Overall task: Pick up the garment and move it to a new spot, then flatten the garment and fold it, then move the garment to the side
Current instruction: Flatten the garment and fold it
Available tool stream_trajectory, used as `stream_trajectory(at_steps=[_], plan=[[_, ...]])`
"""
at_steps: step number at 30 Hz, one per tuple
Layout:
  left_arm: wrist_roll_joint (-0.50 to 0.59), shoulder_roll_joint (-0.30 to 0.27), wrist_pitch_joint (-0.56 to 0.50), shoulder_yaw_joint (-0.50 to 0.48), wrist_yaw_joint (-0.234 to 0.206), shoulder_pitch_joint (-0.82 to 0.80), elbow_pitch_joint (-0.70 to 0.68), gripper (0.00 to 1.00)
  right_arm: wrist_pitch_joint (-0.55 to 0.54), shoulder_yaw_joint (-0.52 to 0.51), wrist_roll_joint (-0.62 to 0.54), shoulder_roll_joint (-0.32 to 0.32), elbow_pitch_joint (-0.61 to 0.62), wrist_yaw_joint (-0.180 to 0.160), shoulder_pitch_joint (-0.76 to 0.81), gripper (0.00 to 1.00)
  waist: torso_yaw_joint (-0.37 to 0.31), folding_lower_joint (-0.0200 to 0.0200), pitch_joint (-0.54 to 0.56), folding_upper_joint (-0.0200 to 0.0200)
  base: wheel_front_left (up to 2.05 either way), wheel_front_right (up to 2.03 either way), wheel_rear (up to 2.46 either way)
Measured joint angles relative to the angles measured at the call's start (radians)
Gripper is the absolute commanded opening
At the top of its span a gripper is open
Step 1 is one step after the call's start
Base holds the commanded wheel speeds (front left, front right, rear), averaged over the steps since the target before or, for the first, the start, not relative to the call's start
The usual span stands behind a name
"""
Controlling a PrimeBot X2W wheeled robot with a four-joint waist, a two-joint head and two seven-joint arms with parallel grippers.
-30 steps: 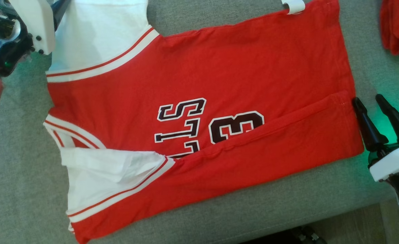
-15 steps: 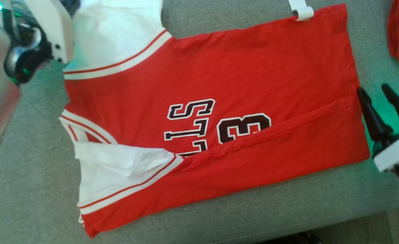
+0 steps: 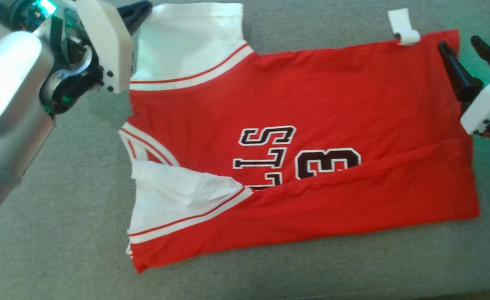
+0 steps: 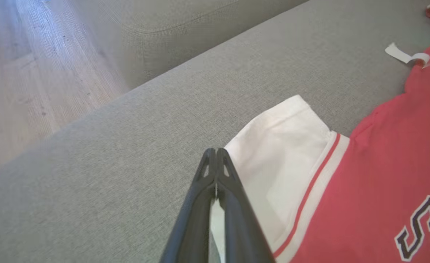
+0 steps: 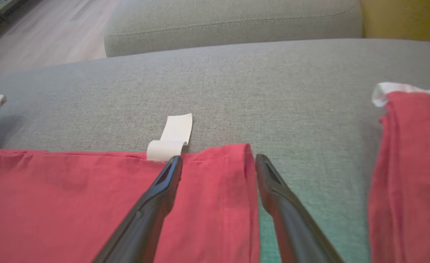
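Left gripper [image 4: 216, 155] pinched closed at the white sleeve [image 4: 284, 146] edge, red jersey [image 3: 311, 96] spread flat on the grey sofa cushion [image 3: 61, 216], near side folded over, and right gripper [image 3: 459, 43] splayed apart, straddling the far hem corner beside the white tag [image 3: 403, 29].

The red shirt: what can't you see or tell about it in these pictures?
- Head view: the folded flap of the shirt covers the bottom of the lettering.
- Left wrist view: the left gripper is shut, hiding whether it pinches the white sleeve.
- Right wrist view: a second red cloth is cut off by the right edge.
- Right wrist view: any print on the white tag is too small.
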State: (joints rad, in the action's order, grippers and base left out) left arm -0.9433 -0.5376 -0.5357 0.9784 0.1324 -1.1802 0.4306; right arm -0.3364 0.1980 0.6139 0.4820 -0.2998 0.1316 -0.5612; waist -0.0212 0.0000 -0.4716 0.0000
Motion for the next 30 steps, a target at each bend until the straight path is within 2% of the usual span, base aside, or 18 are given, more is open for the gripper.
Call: stream_trajectory(at_steps=[6,12,13,14,15,16,21,23,30], plan=[[-0.009,-0.001,0.028,0.031,0.000,-0.021,-0.024,0.00,-0.001,0.038,0.001,0.009,-0.134,0.000,-0.055,1.00,0.042,0.0000,0.005,0.0000,0.00,0.00,0.00],[-0.015,-0.002,0.058,0.057,0.000,-0.025,-0.028,0.00,0.032,0.088,0.016,0.024,-0.207,0.000,-0.108,1.00,0.062,0.0000,0.002,0.0000,0.00,0.00,0.00],[-0.015,-0.002,0.065,0.058,0.000,-0.025,-0.028,0.00,0.039,0.095,0.021,0.027,-0.214,0.000,-0.117,0.96,0.064,0.0000,0.001,0.0000,0.00,0.00,0.00],[-0.015,-0.003,0.074,0.059,0.000,-0.026,-0.027,0.00,0.043,0.105,0.026,0.029,-0.221,0.000,-0.127,0.74,0.065,0.0000,0.000,0.0000,0.00,0.00,0.00],[-0.015,-0.003,0.085,0.060,0.000,-0.029,-0.025,0.00,0.048,0.116,0.029,0.033,-0.227,0.000,-0.134,0.34,0.066,0.0000,0.000,0.0000,0.00,0.00,0.00],[-0.015,-0.003,0.099,0.062,0.000,-0.033,-0.023,0.00,0.054,0.127,0.031,0.036,-0.230,0.000,-0.142,0.00,0.066,0.0001,-0.001,0.0000,0.00,0.00,0.00],[0.040,-0.004,0.220,0.064,0.000,-0.074,0.007,0.00,0.110,0.150,0.039,0.044,-0.261,0.000,-0.176,0.00,0.064,0.0001,-0.002,0.0000,0.00,0.00,0.00],[0.071,0.000,0.308,0.052,-0.011,-0.093,0.055,0.00,0.139,0.158,0.056,0.055,-0.274,0.000,-0.206,0.00,0.059,0.0001,-0.001,0.0000,0.00,0.00,0.00],[0.098,0.022,0.404,0.037,-0.010,-0.126,0.146,0.00,0.187,0.180,0.083,0.066,-0.294,0.000,-0.275,0.00,0.050,0.0001,0.003,0.0000,0.00,0.00,0.00]])
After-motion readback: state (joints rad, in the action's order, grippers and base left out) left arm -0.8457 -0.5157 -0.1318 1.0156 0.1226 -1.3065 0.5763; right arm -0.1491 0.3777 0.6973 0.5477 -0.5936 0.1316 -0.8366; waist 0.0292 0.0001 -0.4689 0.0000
